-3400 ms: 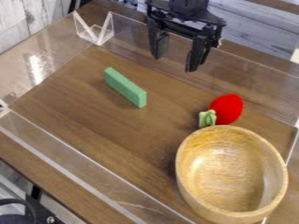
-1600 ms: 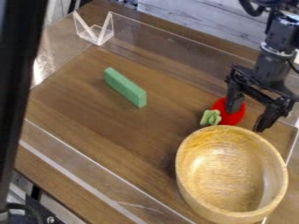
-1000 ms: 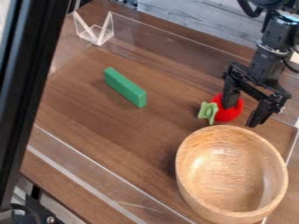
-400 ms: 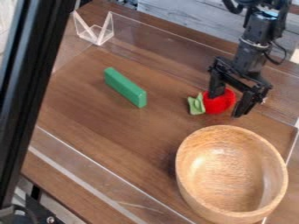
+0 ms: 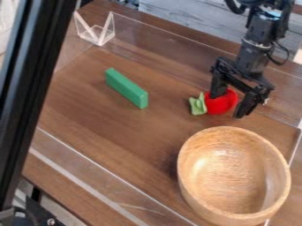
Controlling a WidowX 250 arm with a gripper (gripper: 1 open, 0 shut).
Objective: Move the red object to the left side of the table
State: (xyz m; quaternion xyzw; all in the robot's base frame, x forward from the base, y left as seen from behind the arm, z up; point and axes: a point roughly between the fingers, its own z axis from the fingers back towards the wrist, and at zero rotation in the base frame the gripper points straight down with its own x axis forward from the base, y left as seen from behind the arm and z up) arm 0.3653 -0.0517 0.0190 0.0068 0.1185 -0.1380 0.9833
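Gripper (image 5: 234, 98) of the black robot arm (image 5: 262, 31) points steeply down at the right side of the dark brown wood-grain surface (image 5: 106, 132), its two black fingers (image 5: 218, 91) spread wide and standing on either side of the small glossy red toy fruit (image 5: 221, 102). The fingers straddle the fruit rather than pinch it; whether either one touches it cannot be told, and the fruit rests on the surface, not lifted. Its light-green leafy end (image 5: 199, 106) sticks out toward the left of the picture, clear of the fingers.

Just below and in front of the fruit sits a large round light wooden bowl (image 5: 234, 181), upright, its rim near the fruit but apart from it. Well to the left, about mid-surface, stands a green rectangular block (image 5: 125, 87), on its long narrow edge and angled diagonally. Low clear acrylic walls (image 5: 165, 31) edge the surface, and a small clear folded stand (image 5: 94, 28) sits at the far left corner. A dark out-of-focus bar (image 5: 26, 79) crosses the left of the view, close to the camera.
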